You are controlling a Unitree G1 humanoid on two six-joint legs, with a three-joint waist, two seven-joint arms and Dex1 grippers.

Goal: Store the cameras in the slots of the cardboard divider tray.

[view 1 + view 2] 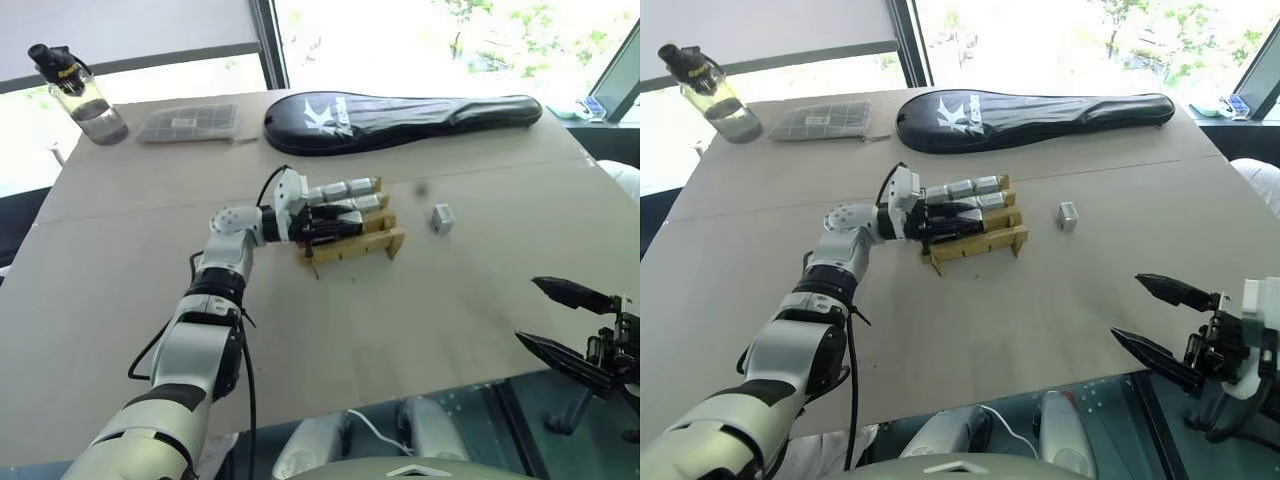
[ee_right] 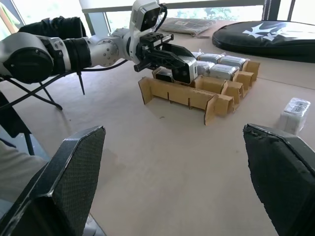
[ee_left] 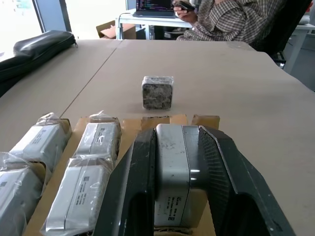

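From the head views, the left gripper reaches level across the cardboard divider tray with its fingers clamped on a camera, held over the near row — probably so it can drop straight down between the slats. Wrapped cameras already fill the far slots, and a lone camera sits on the counter to the tray's right, apart from it. The right gripper hangs wide open off the counter's near edge, holding nothing and clear of the work.

The left wrist view shows the two fingers flanking the silver body, gripped by its flat sides; the lone camera lies beyond, and a seated person in a checked shirt is at the far end.

The right wrist view shows the tray's front slots empty except for a camera at the left end.

The counter is tan board — a water bottle, a grey gridded packet and a black racket case line its far edge, under bright windows.
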